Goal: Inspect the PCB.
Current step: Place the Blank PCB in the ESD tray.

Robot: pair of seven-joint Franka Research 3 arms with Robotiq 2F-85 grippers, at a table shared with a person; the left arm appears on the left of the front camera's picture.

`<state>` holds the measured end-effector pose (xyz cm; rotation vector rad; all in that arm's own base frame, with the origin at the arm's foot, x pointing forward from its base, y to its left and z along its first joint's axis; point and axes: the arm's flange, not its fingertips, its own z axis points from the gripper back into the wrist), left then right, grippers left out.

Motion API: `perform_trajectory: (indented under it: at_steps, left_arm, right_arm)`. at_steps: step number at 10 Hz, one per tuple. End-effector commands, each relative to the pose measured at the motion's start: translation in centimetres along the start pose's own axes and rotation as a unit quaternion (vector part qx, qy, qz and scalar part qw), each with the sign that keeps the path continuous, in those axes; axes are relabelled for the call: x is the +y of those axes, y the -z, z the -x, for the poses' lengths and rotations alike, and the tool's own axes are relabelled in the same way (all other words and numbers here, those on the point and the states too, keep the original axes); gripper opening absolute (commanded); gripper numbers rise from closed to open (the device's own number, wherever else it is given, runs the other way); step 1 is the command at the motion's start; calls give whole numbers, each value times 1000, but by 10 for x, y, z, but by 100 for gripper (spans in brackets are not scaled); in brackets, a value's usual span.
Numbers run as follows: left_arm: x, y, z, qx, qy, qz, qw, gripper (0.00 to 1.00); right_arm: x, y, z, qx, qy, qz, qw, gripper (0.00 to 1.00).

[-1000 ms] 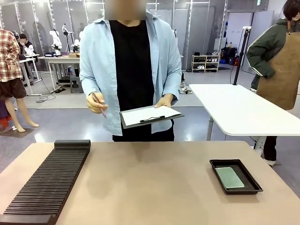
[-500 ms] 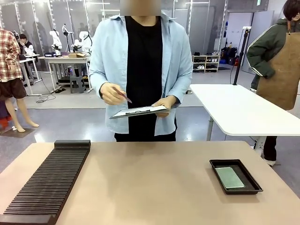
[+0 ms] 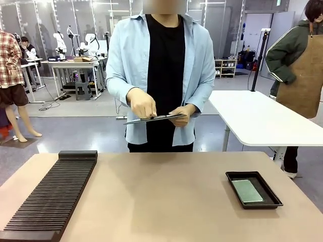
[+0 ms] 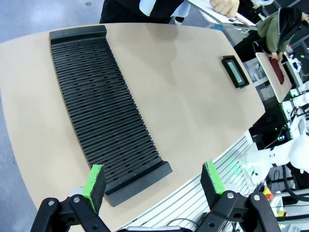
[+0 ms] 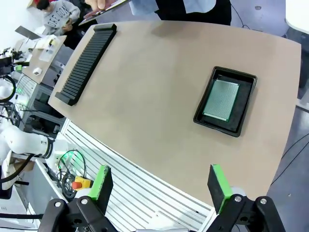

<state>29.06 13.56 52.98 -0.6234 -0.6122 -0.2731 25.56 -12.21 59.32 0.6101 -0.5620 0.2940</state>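
Note:
The green PCB [image 3: 247, 191] lies flat inside a shallow black tray [image 3: 262, 179] at the table's right; from the right wrist view the PCB [image 5: 221, 100] and tray [image 5: 246, 110] sit well beyond my fingers. In the left wrist view the tray [image 4: 241, 79] with the PCB [image 4: 235, 71] is small and far off. My left gripper [image 4: 153, 183] is open, high above the near table edge. My right gripper [image 5: 162, 186] is open too, hovering off the table's edge. Across the table a person holds a clipboard [image 3: 151, 118] nearly level, one hand [image 3: 142, 103] on it.
A long black ribbed rack [image 3: 53, 194] lies along the table's left side, seen also as the rack [image 4: 104, 113] below my left gripper and the rack [image 5: 87, 63] in the right wrist view. A white table [image 3: 262, 121] stands behind right, with another person [image 3: 300, 60] beside it.
The person has stepped to the right, tilted the clipboard down to nearly level and brought the pen hand onto it. The tray, PCB and rack have not moved.

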Motion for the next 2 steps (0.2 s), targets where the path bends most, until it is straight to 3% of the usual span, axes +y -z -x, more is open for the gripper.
perform_trajectory:
  at_steps: [1, 2]
  left_arm:
    - [-2, 0, 0, 6, -4, -11, 1000, 100]
    - [-2, 0, 0, 6, -4, -11, 1000, 100]
  right_arm:
    - [0, -1, -1, 1, -6, -2, 1000, 100]
    - [0, -1, -1, 1, -6, -2, 1000, 100]
